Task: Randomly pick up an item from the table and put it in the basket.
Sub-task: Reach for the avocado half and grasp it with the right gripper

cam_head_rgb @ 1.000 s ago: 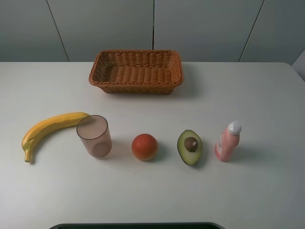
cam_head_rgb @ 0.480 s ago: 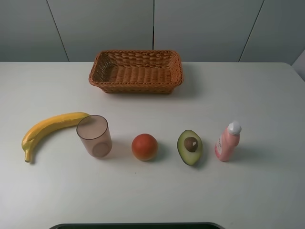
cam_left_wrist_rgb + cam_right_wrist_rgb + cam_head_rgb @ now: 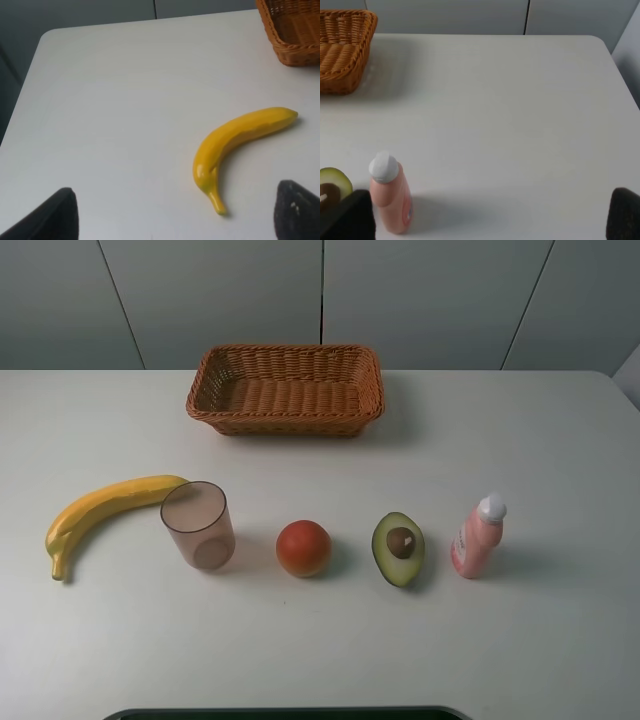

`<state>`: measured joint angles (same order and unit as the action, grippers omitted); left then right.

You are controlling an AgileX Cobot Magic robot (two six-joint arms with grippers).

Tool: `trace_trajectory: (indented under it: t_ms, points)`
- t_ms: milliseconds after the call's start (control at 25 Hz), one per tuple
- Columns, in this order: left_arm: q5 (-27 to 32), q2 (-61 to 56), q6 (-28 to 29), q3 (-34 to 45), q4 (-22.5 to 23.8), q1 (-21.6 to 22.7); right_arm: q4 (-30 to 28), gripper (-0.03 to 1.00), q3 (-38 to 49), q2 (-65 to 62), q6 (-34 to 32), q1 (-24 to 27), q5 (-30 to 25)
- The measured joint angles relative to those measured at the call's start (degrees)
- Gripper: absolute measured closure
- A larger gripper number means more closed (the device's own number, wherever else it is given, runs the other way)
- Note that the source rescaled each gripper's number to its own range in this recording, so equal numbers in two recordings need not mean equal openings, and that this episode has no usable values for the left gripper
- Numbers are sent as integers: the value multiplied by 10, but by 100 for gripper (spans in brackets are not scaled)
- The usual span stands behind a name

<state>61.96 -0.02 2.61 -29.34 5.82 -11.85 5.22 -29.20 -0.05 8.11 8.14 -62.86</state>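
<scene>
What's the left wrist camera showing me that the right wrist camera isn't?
Only the left wrist view shows the banana, lying flat, and the left end effector, open with nothing between its fingers. Only the right wrist view shows the pink bottle standing upright, the edge of the halved avocado beside it, and the right end effector, also open and holding nothing. Both views share a corner of the basket and the white table.
</scene>
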Motion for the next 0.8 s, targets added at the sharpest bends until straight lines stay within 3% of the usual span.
trace_trajectory:
  t_ms: [400,800]
  points:
    - [0,0,0,0,0,0,1,-3,-28,13,-1,0,-12]
    - [0,0,0,0,0,0,18,-3,-200,295,23,0,-35]
